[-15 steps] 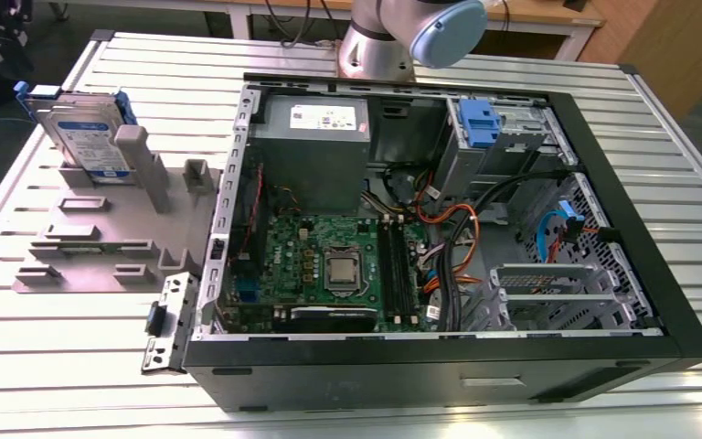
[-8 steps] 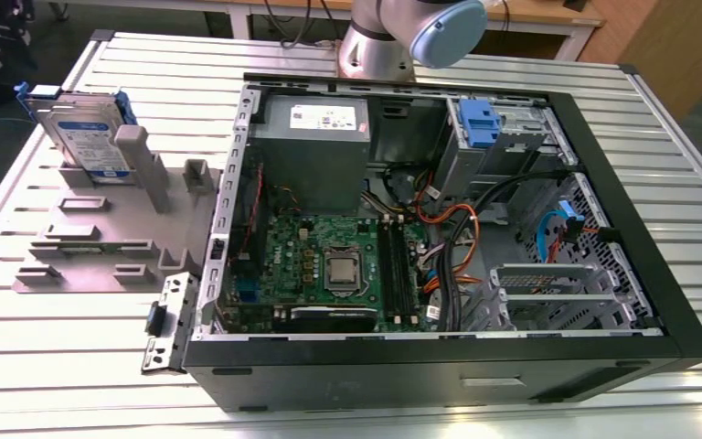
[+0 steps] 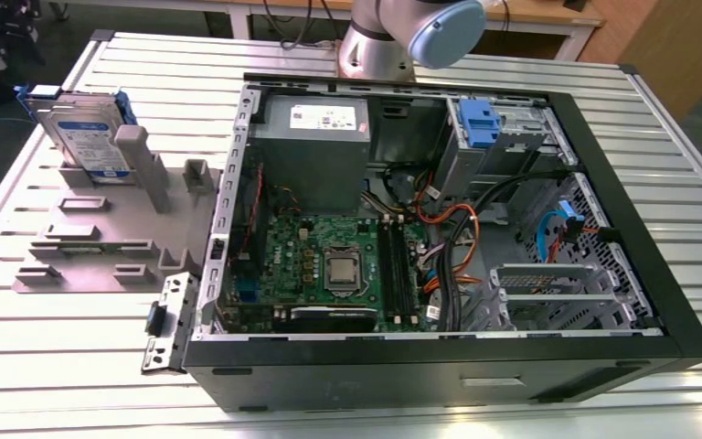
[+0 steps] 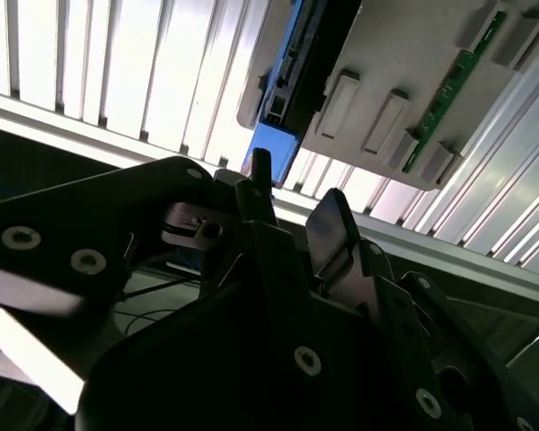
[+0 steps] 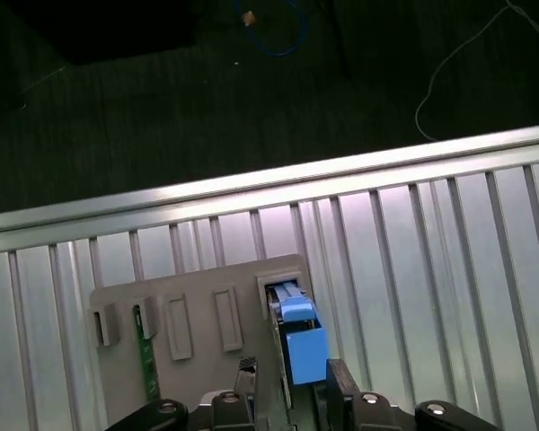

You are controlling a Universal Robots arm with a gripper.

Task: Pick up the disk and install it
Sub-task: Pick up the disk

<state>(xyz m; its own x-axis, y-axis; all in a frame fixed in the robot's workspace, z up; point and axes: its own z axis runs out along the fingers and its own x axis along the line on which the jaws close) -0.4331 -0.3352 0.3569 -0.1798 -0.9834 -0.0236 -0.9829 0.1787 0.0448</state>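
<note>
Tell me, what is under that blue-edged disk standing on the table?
A grey plastic stand holds the disk upright in a slot. The stand rests on the ridged metal table. The disk's bottom edge is hidden inside the slot.

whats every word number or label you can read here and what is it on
Nothing can be quoted; every text here is too small to read.
Blue and white label on the disk: lines of print, unreadable.
White sticker on the grey box: print, unreadable.
Green board in the computer case: tiny markings, unreadable.
</note>
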